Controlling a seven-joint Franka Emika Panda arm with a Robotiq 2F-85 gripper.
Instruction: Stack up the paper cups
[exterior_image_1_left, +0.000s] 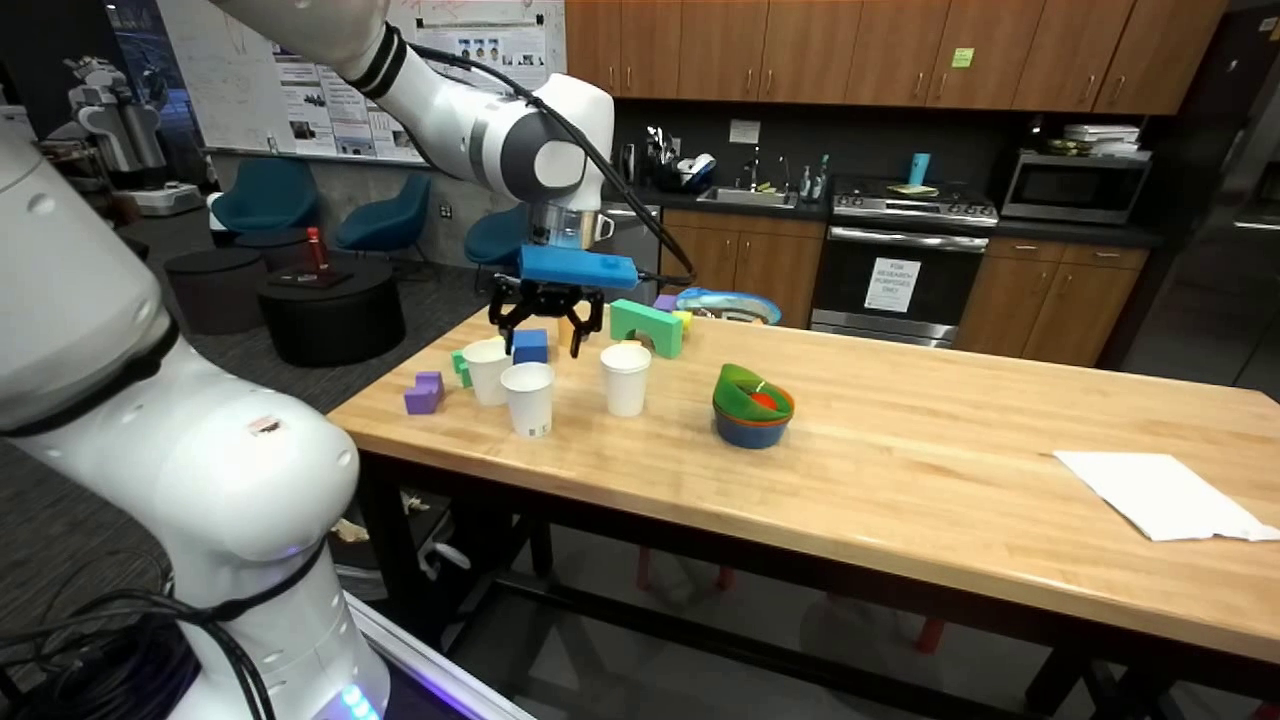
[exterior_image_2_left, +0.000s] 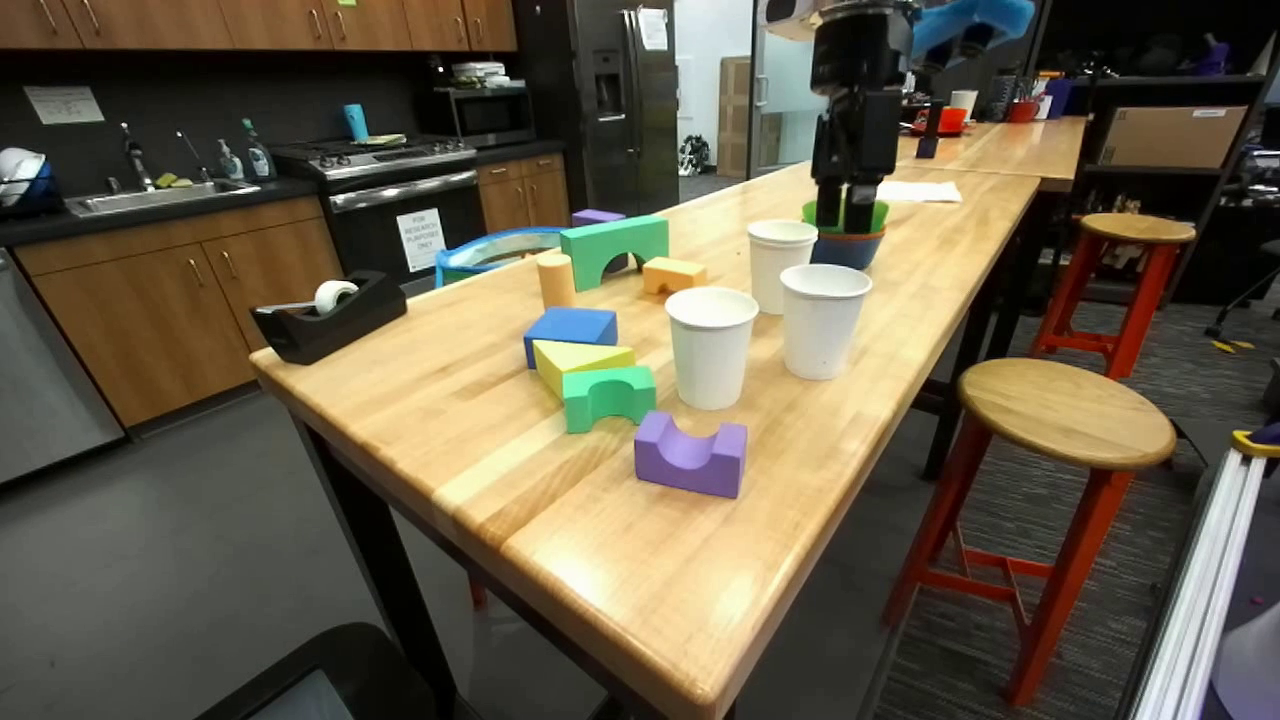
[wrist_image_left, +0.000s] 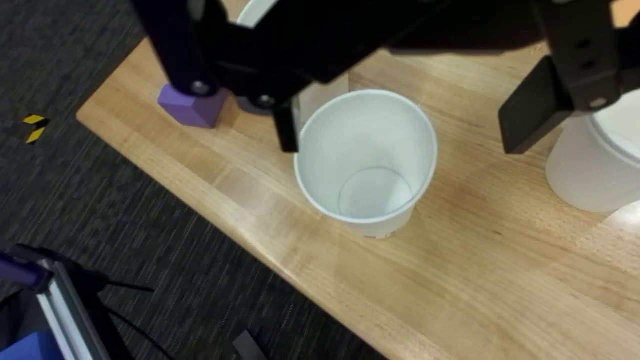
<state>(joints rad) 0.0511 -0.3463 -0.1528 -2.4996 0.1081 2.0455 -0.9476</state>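
Three white paper cups stand upright and apart on the wooden table. In an exterior view they are the front cup (exterior_image_1_left: 529, 402), the left cup (exterior_image_1_left: 486, 374) and the right cup (exterior_image_1_left: 626, 385); all show in the other exterior picture too, the front cup there (exterior_image_2_left: 822, 325). A band shows below the right cup's rim; I cannot tell whether another cup is nested in it. My gripper (exterior_image_1_left: 541, 350) is open and empty above the cups. In the wrist view the front cup (wrist_image_left: 370, 195) lies below the gap between the fingertips, and the left cup (wrist_image_left: 256, 11) is mostly hidden.
Nested bowls (exterior_image_1_left: 752, 432) stand right of the cups. A purple block (exterior_image_2_left: 690, 460), green block (exterior_image_2_left: 608, 390), yellow block (exterior_image_2_left: 580, 360), blue block (exterior_image_2_left: 570, 335) and green arch (exterior_image_2_left: 615, 243) stand around them. A tape dispenser (exterior_image_2_left: 330, 325) sits at a corner. The table's edge is near the front cup.
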